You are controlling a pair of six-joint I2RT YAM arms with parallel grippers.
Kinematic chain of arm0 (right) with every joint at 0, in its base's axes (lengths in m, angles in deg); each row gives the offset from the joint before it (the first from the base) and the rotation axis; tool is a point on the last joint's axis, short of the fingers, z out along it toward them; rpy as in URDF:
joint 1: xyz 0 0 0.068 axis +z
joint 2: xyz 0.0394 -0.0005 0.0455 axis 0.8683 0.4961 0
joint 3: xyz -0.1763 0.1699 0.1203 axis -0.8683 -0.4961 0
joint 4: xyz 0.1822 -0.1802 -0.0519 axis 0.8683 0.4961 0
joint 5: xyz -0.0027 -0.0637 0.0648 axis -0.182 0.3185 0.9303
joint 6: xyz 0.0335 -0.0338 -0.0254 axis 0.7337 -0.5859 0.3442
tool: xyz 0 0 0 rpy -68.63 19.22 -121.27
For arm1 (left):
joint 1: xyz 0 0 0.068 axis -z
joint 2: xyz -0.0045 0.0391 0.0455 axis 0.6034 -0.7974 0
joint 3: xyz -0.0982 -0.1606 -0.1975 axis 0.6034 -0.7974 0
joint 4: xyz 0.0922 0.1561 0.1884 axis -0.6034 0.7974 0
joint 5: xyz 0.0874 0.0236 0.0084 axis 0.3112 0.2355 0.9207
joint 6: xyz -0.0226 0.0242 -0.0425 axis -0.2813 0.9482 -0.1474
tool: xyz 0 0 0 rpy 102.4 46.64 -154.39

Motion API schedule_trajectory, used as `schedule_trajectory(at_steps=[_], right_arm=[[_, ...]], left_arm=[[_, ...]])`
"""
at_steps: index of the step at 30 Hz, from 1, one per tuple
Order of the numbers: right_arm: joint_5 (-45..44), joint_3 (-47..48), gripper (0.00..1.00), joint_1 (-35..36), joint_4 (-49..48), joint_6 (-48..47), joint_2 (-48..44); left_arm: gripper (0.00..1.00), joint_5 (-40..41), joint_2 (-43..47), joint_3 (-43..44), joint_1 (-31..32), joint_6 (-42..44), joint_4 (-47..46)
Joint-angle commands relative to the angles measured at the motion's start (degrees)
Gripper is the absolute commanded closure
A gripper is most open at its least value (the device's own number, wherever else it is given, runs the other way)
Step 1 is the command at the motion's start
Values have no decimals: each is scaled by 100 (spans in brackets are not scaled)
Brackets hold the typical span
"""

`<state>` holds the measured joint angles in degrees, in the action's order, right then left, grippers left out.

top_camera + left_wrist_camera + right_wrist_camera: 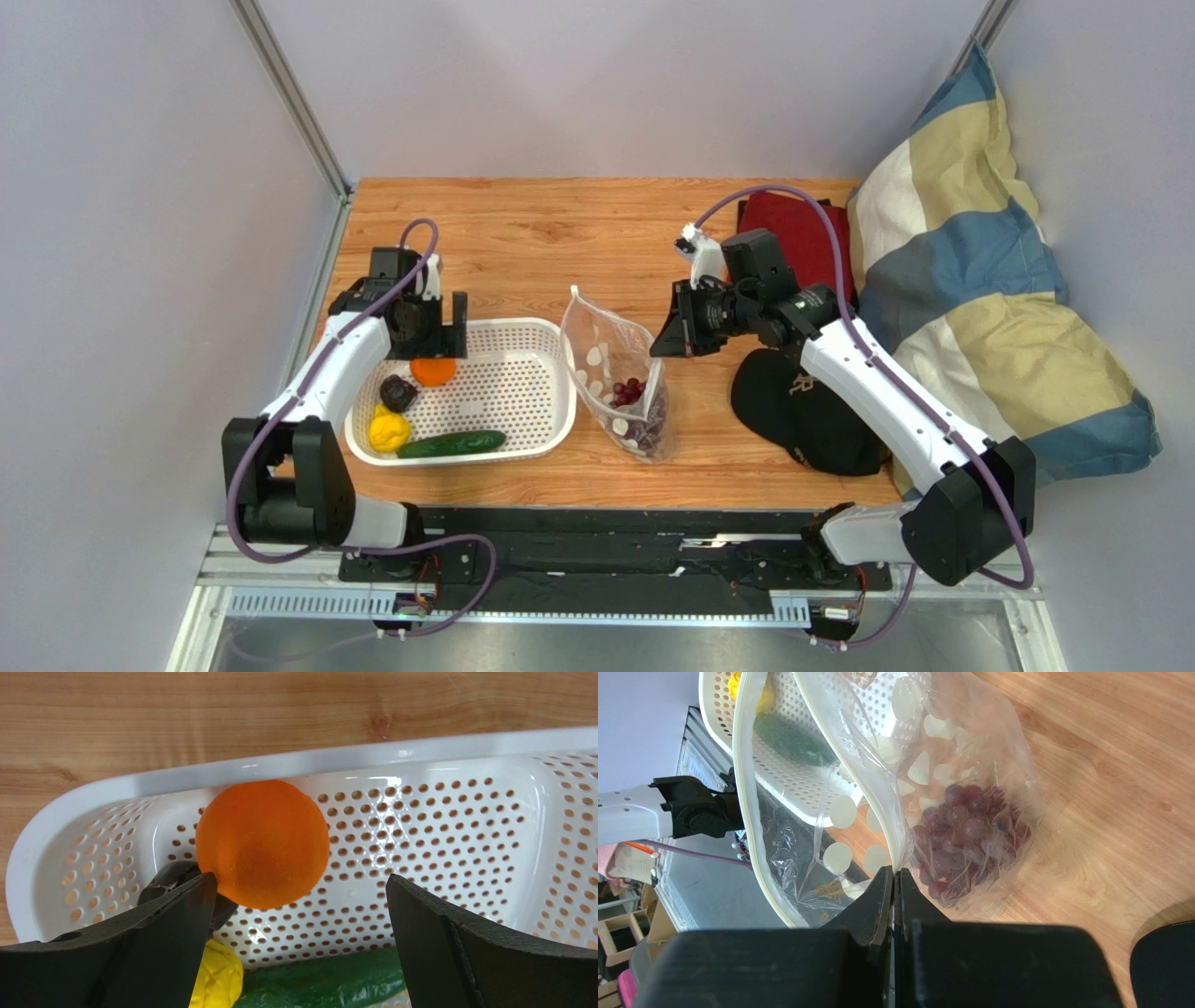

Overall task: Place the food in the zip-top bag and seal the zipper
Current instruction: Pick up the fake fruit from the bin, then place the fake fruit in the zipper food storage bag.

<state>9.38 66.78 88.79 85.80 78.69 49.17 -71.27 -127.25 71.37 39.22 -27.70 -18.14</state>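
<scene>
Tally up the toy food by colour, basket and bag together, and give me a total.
orange: 1
yellow bell pepper: 1
green cucumber: 1
dark purple fruit: 1
dark red grape bunch: 1
Total: 5

Bright, even, diffuse light fills all three views; shadows on the wooden table (pixel 561 238) are soft and faint; the clear bag (pixel 990 763) carries mild glare on its creases; the black fingers (pixel 868 910) of the right gripper (pixel 894 876), near the lens, look slightly blurred.

grapes (pixel 634 394) in bag (pixel 595 340) | bag right of basket (pixel 514 324) | orange (pixel 432 371) in basket
</scene>
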Motion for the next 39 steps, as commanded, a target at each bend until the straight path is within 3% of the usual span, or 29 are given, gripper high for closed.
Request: schedule_trajectory(at_steps=[1,9,12,14,17,20,21,26,29,35,38,39], right_arm=[[215,-22,100,-50,-218,-363,-253],[595,-127,100,-94,-122,-627,-314],[507,-128,100,-120,-86,-627,-341],[507,-119,100,-155,-77,-575,-332],[507,-145,100,-208,-103,-426,-332],[481,-215,100,-226,-156,-276,-341],[507,-242,100,-252,-165,-241,-332],[586,-268,100,-278,-288,-82,-253],[603,-216,100,-305,-280,-21,-218],[928,-172,100,-322,-358,-82,-174],[1008,-154,100,-322,-394,-65,-183],[982,-154,100,-322,-394,-65,-183]], left_arm=[[1,337,-211,-179,-18,-261,-626],[7,294,-914,-180,-18,-218,-881],[16,75,-942,-127,-18,-156,-864],[31,-198,-819,-65,-18,-51,-785],[40,-785,-179,31,35,81,-591],[46,-1665,1145,198,578,336,-687],[47,-1797,1359,251,1041,423,-731],[51,-2440,1705,901,2362,205,-995],[52,-2896,1486,1121,2662,-59,-1276],[52,-2651,704,1648,3558,512,-1127],[44,-2449,143,1947,3735,512,-935],[34,-2283,-17,2165,3779,521,-829]])
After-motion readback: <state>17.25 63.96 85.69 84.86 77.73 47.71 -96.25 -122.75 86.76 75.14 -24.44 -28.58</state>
